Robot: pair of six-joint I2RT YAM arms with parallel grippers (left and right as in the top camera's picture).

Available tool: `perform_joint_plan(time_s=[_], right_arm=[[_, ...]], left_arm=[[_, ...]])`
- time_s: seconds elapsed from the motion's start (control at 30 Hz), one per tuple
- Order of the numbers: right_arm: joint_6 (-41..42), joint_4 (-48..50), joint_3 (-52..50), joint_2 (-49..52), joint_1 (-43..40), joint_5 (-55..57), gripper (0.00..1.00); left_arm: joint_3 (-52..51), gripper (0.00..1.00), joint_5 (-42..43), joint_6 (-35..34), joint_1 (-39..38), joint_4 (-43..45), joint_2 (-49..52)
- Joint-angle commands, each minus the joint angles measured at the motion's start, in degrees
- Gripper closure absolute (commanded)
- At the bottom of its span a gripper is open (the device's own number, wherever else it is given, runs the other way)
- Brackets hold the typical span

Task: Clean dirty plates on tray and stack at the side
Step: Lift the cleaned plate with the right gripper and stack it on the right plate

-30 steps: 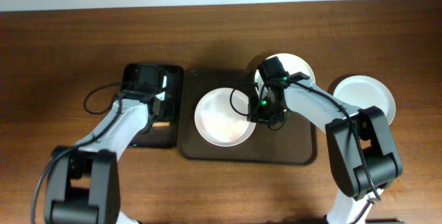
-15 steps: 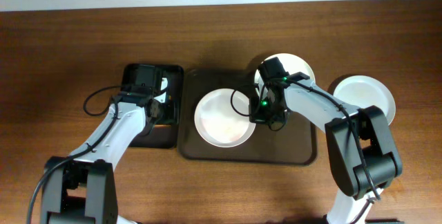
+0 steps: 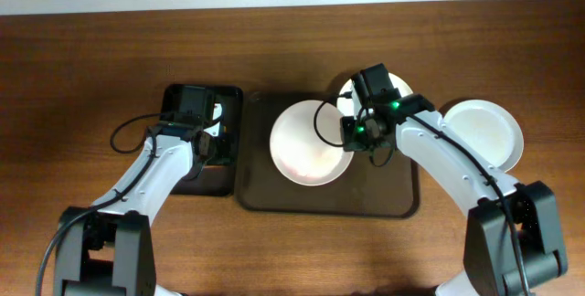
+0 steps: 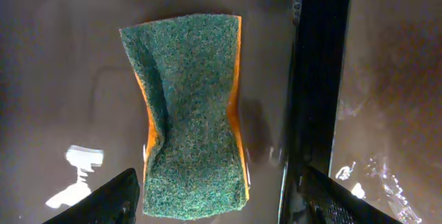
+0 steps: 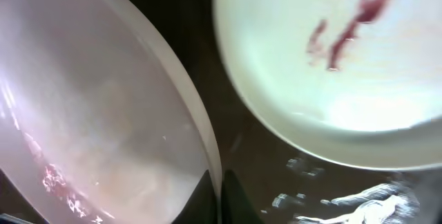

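1. Grips the rim of a faintly pink-streaked plate [image 3: 309, 142] with the right pincer [image 5: 219, 196], clenched tight, over the brown tray [image 3: 274, 197].
2. Has a red-smeared second plate [image 5: 331, 58] just ahead of that pincer, at the tray's far edge.
3. Has a third plate [image 3: 484, 132] off the tray, well to that pincer's right.
4. Holds the left pincer [image 4: 221, 200] released, directly above a green sponge [image 4: 193, 106] in the black tray [image 3: 236, 104].

A green-topped sponge [image 4: 190, 113] with an orange underside lies flat on a dark glossy tray floor [image 4: 62, 79], pinched narrow at its middle. The left gripper [image 4: 224, 207] stands spread, with fingertips at 7 and 5 o'clock flanking the sponge's near end. A black raised rim [image 4: 318, 79] runs along 3 o'clock.
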Motion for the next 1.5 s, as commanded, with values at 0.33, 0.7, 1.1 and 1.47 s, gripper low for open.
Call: perform_joint_plan(time_s=[0.33,0.7,1.1,1.47], right_arm=[[-1.03,1.84,1.25,-5.29,18.47,40.37,0.96],[-1.03,2.64,3.34,-5.38,27.30,66.23,0.96],[-0.96,2.89,7.65,-5.38,28.02,73.35,0.96],[14.29,-1.70,7.65,-5.35,16.50,41.38,0.96]], left_arm=[[-0.55,0.25,0.83,0.09,0.13,0.37,-0.66],[-0.55,0.24,0.83,0.09,0.13,0.83,-0.61],[-0.55,0.23,0.83,0.09,0.13,0.83,-0.61],[-0.55,0.23,0.83,0.09,0.13,0.79,-0.61]])
